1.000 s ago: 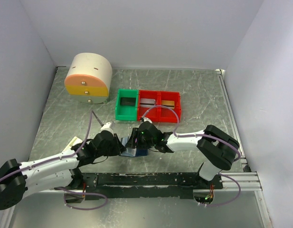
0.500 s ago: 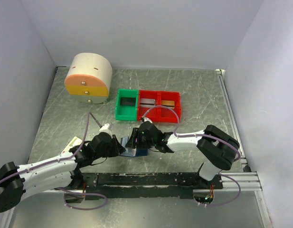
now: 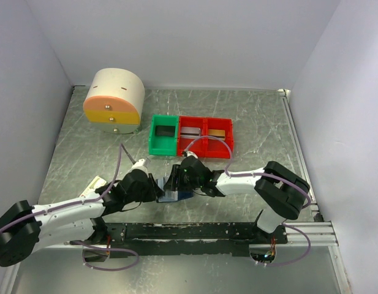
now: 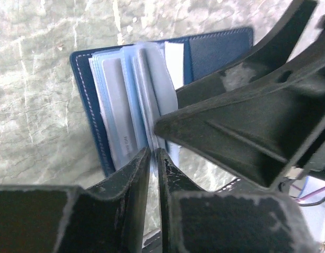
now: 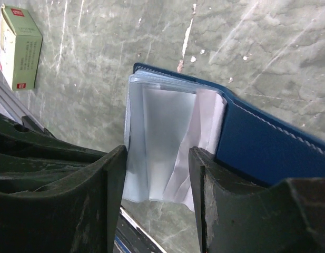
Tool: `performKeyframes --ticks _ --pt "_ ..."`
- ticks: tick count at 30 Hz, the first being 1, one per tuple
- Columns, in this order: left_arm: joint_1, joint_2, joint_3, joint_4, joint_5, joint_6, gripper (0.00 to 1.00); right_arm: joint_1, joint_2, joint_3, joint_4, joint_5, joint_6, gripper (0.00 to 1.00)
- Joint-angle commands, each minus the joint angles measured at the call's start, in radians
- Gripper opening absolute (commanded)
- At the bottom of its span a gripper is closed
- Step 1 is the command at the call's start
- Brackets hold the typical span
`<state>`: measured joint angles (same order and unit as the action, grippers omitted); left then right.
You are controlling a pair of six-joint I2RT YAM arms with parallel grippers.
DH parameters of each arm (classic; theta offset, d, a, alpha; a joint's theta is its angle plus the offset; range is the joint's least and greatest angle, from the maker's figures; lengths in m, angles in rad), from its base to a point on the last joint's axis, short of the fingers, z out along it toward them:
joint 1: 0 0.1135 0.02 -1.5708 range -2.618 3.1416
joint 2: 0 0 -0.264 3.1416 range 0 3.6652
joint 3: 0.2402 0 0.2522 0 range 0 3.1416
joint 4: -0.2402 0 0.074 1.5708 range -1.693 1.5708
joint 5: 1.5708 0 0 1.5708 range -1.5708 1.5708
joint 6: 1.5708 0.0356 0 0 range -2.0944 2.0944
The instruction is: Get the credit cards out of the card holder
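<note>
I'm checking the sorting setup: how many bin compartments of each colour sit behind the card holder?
Green bin compartments: 1
Red bin compartments: 2
Total: 3

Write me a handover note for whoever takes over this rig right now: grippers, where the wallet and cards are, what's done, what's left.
Left gripper: nearly closed, apparently pinching a leaf of the clear sleeves in the card holder.
Right gripper: open, straddling the fanned sleeves.
Card holder: lying open on the table, between both grippers.
Done: a pale grey card and a gold-tan card lie in the red tray.
Left: a pale card seems to sit in a sleeve; pull it, then check the other sleeves.
</note>
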<state>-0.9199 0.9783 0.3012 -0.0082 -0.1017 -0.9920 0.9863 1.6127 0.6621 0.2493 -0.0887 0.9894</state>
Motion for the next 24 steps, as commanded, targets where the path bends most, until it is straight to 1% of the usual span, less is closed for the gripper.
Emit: performKeyframes --ticks 1,4,7,11,13,18,20,24 --pt "-0.002 0.071 0.017 0.021 0.046 0.030 0.21 0.004 0.016 -0.028 -0.073 -0.020 -0.003 0.50" --pt "-0.002 0.073 0.017 0.037 0.057 0.043 0.16 0.004 0.009 -0.021 -0.074 -0.017 -0.004 0.53" --pt "-0.003 0.054 0.017 0.039 0.054 0.049 0.17 0.004 0.001 -0.005 -0.101 0.002 -0.014 0.57" --pt "-0.003 0.018 0.010 0.040 0.049 0.050 0.17 0.009 0.019 0.053 -0.208 0.037 -0.054 0.60" --pt "-0.002 -0.005 0.012 0.021 0.039 0.050 0.19 0.024 0.036 0.094 -0.277 0.079 -0.072 0.63" --pt "-0.002 -0.147 0.025 -0.205 -0.133 -0.007 0.28 0.056 0.093 0.187 -0.407 0.170 -0.108 0.64" --pt "-0.002 -0.202 0.033 -0.304 -0.203 -0.040 0.33 0.069 0.128 0.228 -0.471 0.219 -0.116 0.64" --pt "-0.002 -0.278 0.044 -0.438 -0.295 -0.097 0.36 0.103 0.190 0.304 -0.580 0.299 -0.133 0.66"
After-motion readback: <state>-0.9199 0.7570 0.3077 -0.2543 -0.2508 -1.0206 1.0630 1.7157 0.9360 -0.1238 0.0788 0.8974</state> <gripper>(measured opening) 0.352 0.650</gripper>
